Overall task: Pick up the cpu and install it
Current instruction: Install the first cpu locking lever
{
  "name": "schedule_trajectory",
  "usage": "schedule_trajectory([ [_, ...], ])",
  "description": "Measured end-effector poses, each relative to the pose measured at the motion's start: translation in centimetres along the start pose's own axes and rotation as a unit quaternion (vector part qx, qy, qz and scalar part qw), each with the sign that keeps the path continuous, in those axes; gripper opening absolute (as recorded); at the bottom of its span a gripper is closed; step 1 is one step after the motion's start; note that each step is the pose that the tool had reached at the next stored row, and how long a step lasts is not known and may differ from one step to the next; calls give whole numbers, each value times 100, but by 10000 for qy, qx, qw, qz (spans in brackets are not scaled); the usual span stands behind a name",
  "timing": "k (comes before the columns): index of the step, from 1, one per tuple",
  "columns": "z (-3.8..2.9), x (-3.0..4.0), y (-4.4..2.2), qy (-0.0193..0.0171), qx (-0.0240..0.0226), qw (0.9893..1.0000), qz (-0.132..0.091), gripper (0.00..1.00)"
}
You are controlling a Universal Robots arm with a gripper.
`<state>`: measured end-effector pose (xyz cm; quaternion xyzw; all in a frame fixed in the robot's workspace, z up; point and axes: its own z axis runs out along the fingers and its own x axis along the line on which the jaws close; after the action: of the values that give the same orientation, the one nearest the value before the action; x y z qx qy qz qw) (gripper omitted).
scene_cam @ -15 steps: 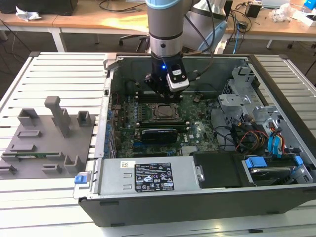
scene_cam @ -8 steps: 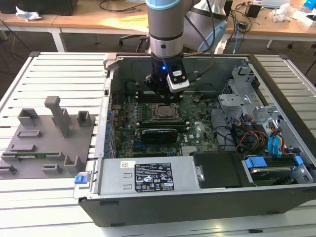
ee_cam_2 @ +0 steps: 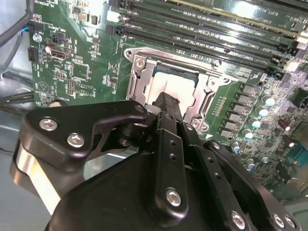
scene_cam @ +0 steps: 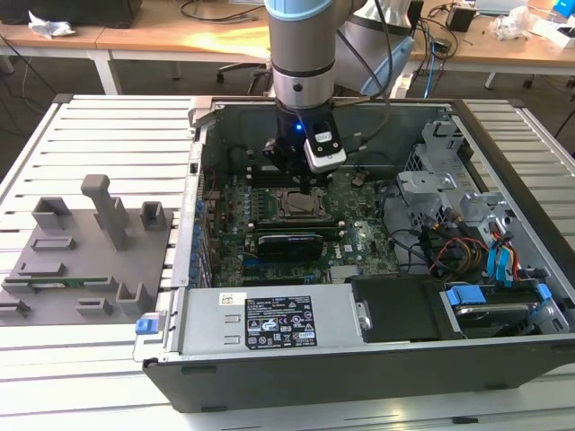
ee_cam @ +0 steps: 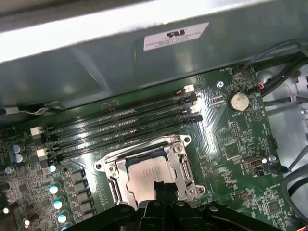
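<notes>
The cpu (scene_cam: 295,205) lies flat inside the square metal-framed socket (scene_cam: 310,215) on the green motherboard of the open computer case (scene_cam: 269,377). Both wrist views show its silvery top (ee_cam_2: 171,84) (ee_cam: 144,175) framed by the socket's metal bracket (ee_cam: 111,169). My gripper (scene_cam: 301,184) hangs straight down from the arm, just above the cpu. In both wrist views its black fingers come together at one point (ee_cam_2: 166,100) (ee_cam: 162,185) over the chip's middle, with nothing held between them. Whether the tips touch the chip I cannot tell.
Black memory slots (ee_cam: 120,130) run beside the socket. A black expansion card (scene_cam: 289,242) lies just in front of it. Drive cages with coloured cables (scene_cam: 476,242) fill the exterior view's right. A grey fixture with blocks (scene_cam: 90,242) stands outside the case on the exterior view's left.
</notes>
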<state>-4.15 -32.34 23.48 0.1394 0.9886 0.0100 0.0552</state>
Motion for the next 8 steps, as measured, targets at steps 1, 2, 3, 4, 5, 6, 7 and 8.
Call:
schedule_trajectory([
  [1,0,-2,-7,-2,7,10000,0,11],
  [2,1,-2,-8,-2,8,10000,0,11],
  [3,0,-3,-9,-2,9,10000,-1,11],
  [4,0,-3,-9,-2,8,10000,-1,11],
  [5,0,-3,-9,-3,8,10000,-1,11],
  [6,0,-3,-9,-2,8,10000,-1,11],
  [7,-1,-3,-10,-2,9,10000,-1,11],
  [8,-7,-3,-11,-2,10,10000,-1,11],
])
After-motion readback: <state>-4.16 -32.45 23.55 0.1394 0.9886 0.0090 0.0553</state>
